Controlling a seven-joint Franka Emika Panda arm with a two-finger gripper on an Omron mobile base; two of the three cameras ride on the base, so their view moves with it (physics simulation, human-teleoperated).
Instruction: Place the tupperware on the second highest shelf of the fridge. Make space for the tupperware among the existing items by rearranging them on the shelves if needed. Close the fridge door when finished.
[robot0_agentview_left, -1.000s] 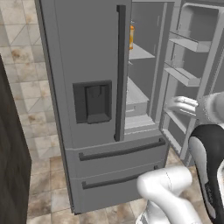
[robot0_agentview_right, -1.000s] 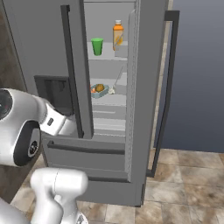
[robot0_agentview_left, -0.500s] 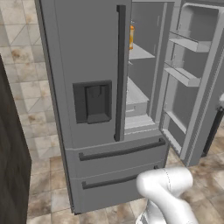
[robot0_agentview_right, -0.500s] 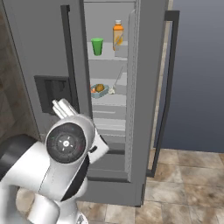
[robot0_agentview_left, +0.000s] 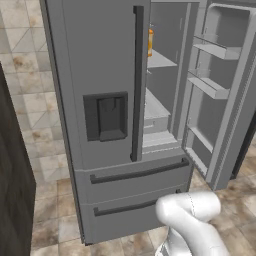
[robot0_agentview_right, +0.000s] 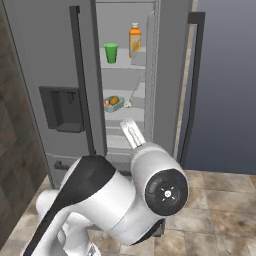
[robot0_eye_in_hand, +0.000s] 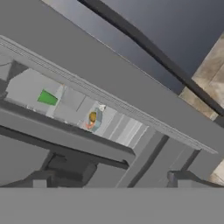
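Arm (robot0_agentview_right: 120, 200) now swung across fridge (robot0_agentview_right: 55, 75)

You get the juice bottle (robot0_agentview_left: 150, 42) as a sliver behind the fridge (robot0_agentview_left: 100, 75) door edge; tupperware (robot0_eye_in_hand: 92, 120) contents blurred.

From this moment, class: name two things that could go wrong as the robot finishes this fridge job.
1. The fridge's right door stands wide open; the arm, swinging widely, might knock it.
2. The tupperware sits on a shelf below the green cup and juice bottle; reaching in could topple those.
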